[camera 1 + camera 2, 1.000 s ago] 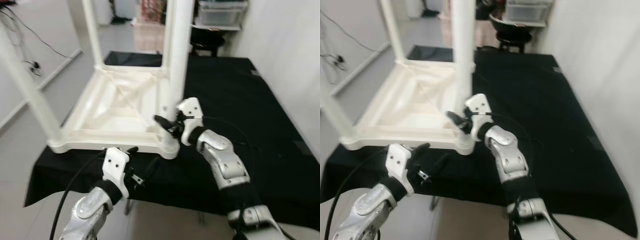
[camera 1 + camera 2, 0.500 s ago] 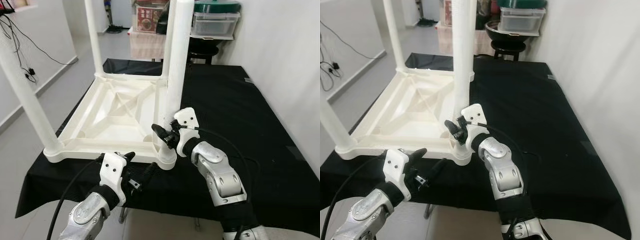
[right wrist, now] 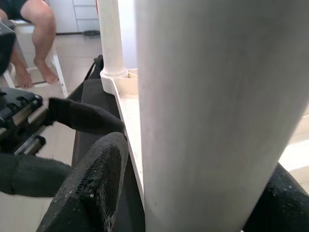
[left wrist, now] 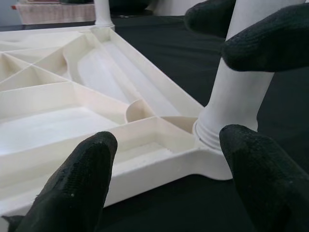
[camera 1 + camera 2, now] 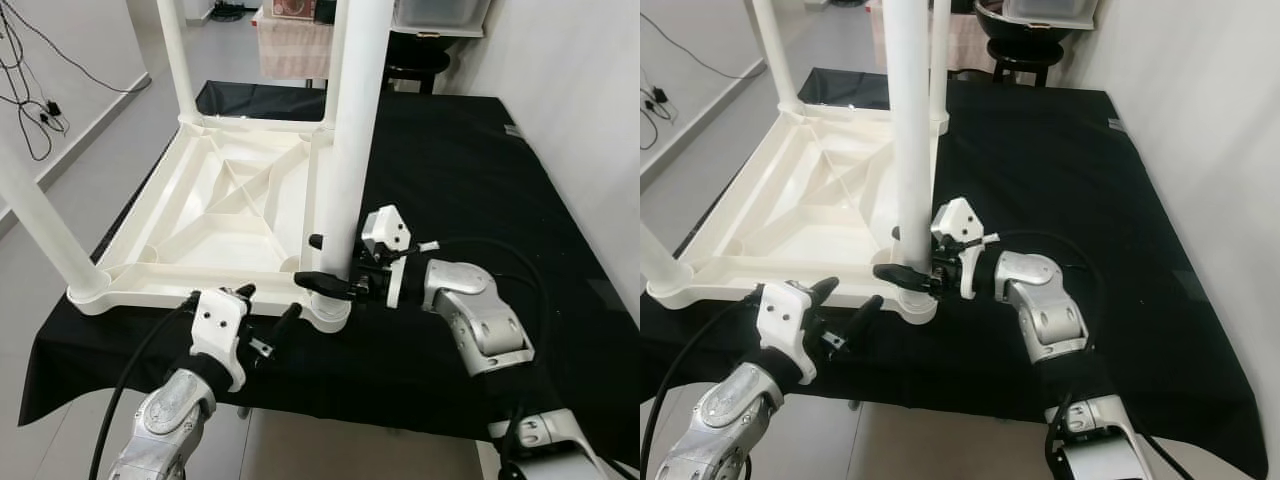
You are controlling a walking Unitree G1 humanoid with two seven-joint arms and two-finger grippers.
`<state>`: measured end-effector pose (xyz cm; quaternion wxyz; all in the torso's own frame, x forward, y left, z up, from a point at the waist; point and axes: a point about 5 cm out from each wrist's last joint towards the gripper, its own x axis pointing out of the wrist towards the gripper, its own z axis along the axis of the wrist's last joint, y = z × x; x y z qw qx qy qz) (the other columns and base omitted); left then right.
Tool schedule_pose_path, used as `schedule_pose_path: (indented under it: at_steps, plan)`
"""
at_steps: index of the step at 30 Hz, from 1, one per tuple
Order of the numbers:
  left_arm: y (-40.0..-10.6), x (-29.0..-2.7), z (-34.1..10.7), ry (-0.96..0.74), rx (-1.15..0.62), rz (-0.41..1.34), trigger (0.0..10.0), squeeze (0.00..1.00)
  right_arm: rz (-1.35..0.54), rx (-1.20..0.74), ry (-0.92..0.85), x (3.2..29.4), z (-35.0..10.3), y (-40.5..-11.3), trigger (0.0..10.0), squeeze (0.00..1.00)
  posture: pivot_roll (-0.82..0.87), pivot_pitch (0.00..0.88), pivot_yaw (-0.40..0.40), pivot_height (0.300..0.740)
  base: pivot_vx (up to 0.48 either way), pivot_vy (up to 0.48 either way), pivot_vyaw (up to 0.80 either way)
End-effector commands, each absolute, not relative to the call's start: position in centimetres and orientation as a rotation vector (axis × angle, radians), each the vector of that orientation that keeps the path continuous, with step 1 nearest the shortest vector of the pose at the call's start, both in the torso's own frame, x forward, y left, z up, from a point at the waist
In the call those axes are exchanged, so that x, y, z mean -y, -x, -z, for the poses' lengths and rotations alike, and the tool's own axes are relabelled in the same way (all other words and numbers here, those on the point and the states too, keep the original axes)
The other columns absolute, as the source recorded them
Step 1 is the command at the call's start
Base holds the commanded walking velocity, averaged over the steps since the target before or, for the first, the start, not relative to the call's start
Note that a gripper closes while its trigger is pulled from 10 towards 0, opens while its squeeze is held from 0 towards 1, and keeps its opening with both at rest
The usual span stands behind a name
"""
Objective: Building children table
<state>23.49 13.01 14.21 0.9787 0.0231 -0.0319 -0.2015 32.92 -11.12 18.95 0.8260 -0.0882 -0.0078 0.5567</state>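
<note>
Gripping near table leg [image 5: 352, 150] base: right gripper [image 5: 322, 265] fingers astride; left gripper [image 5: 262, 320] open beside tabletop edge [image 5: 190, 300]

The upturned table [image 5: 230, 205] and its near leg [image 5: 352, 130] look like smooth, slightly glossy white plastic, lying on a matt black cloth [image 5: 480, 180]; the arms show brushed silver metal.

No readable text, labels, brands or nos. anywhere. White table [image 5: 230, 205], black cloth [image 5: 480, 170] & grippers: all plain, no markings.
</note>
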Motion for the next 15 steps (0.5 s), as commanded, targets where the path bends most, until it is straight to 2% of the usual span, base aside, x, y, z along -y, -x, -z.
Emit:
schedule_pose_path:
  at_steps: [1,4,5,6,7,11,15]
  plan:
    - [-23.0,-13.0,-13.4,-0.071,0.039,0.401,10.0,0.0,-1.204,0.006,0.211,10.9,-18.6,-33.2,10.0,0.0,0.06,0.045,-0.07,0.74,0.0,0.0,0.0]
    - [-22.6,-13.0,-12.8,-0.089,0.018,0.407,10.0,0.0,-1.2,0.016,0.21,10.8,-18.9,-33.6,10.0,0.0,0.05,0.04,-0.058,0.74,0.0,0.0,0.0]
    - [-21.9,-12.8,-12.2,-0.084,0.0,0.42,10.0,0.0,-1.211,0.025,0.214,10.7,-19.0,-33.8,4.0,0.0,0.05,0.062,-0.048,0.74,0.0,0.0,0.0]
    - [-21.9,-12.8,-12.2,-0.084,0.0,0.42,10.0,0.0,-1.211,0.025,0.214,10.7,-19.0,-33.8,4.0,0.0,0.05,0.062,-0.048,0.74,0.0,0.0,0.0]
    - [-21.1,-12.2,-11.8,-0.08,-0.018,0.444,10.0,0.0,-1.215,0.023,0.237,10.6,-19.0,-33.9,0.0,0.0,0.04,0.08,-0.048,0.74,0.0,0.0,0.0]
    - [-18.0,-10.9,-10.9,-0.058,-0.07,0.475,10.0,0.0,-1.272,0.009,0.201,10.7,-18.1,-32.4,0.0,0.0,0.04,0.095,-0.044,0.74,0.0,0.0,0.0]
    - [-16.9,-10.8,-10.5,-0.082,-0.096,0.487,10.0,0.0,-1.287,0.005,0.138,10.7,-17.5,-31.0,0.0,0.0,0.04,0.08,-0.033,0.74,0.0,0.0,0.0]
